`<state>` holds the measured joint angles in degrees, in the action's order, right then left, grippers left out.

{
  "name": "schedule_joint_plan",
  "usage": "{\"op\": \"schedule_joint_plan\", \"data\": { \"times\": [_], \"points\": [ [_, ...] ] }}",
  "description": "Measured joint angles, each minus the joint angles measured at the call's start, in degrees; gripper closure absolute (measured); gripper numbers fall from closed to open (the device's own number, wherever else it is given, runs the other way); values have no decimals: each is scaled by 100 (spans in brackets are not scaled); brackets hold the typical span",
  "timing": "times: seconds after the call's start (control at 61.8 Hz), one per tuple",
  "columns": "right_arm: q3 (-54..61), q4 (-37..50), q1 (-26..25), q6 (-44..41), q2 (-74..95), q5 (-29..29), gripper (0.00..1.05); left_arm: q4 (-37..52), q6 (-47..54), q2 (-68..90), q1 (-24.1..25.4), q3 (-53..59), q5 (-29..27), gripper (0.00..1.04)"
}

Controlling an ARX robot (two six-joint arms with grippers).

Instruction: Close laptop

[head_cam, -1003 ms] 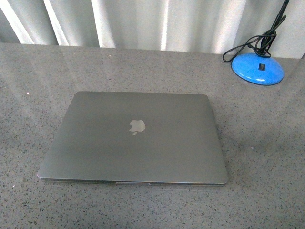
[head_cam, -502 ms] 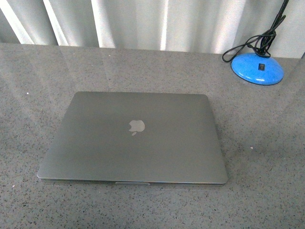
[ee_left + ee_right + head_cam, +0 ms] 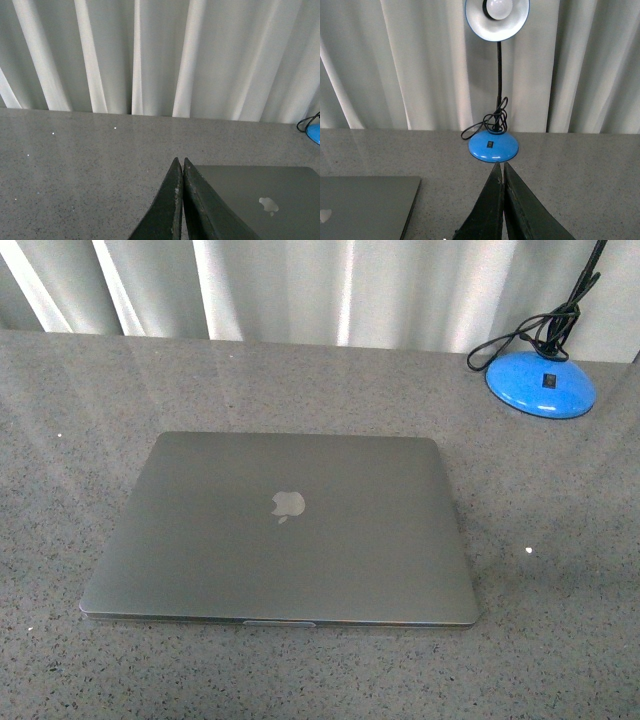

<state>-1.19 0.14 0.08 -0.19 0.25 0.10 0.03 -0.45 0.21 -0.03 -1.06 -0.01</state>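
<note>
One laptop (image 3: 280, 530), one lamp (image 3: 494, 75), seemingly two grippers.

From my remote station: the laptop (image 3: 280, 530), a slim grey metal machine, lies fully closed and flat on the speckled grey worktop (image 3: 80, 400), lid up with its pale apple logo (image 3: 287, 505) showing. Its front edge faces the worktop's near edge; it sits roughly central, slightly left.

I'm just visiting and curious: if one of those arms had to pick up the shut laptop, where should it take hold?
Probably by the near front edge of the laptop, coming in low from the robot's side. The laptop lies flat and shut on the table, too broad to span from above, so only its thin edges offer a hold. The small notch in that edge may let one jaw slip under.
</note>
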Motion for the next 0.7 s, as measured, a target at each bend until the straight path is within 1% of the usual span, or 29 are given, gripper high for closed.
{"op": "schedule_joint_plan", "data": {
  "times": [0.049,0.113,0.194,0.324,0.34,0.405,0.453,0.518,0.534,0.583,0.696],
  "points": [
    [0,0,2,2,0,0,93,0,0,0,0,0,0,91],
    [0,0,0,2,0,0,83,0,0,0,0,0,0,79],
    [0,0,2,2,0,-2,67,0,0,-2,0,0,0,64],
    [0,0,2,2,0,0,46,0,0,-2,0,0,0,41],
    [0,0,2,2,0,0,42,0,0,-2,0,0,0,39],
    [0,0,0,2,0,-2,30,0,0,-2,0,0,0,27],
    [0,0,0,2,0,-2,23,0,0,-2,0,0,0,18],
    [0,0,2,4,0,0,9,0,2,-2,0,0,0,6],
    [0,0,2,7,0,-2,8,0,7,-2,0,0,0,5],
    [0,0,0,7,0,-2,10,0,7,-2,0,0,0,8],
    [0,0,2,4,0,0,10,0,9,-2,0,0,0,7]
  ]
}}
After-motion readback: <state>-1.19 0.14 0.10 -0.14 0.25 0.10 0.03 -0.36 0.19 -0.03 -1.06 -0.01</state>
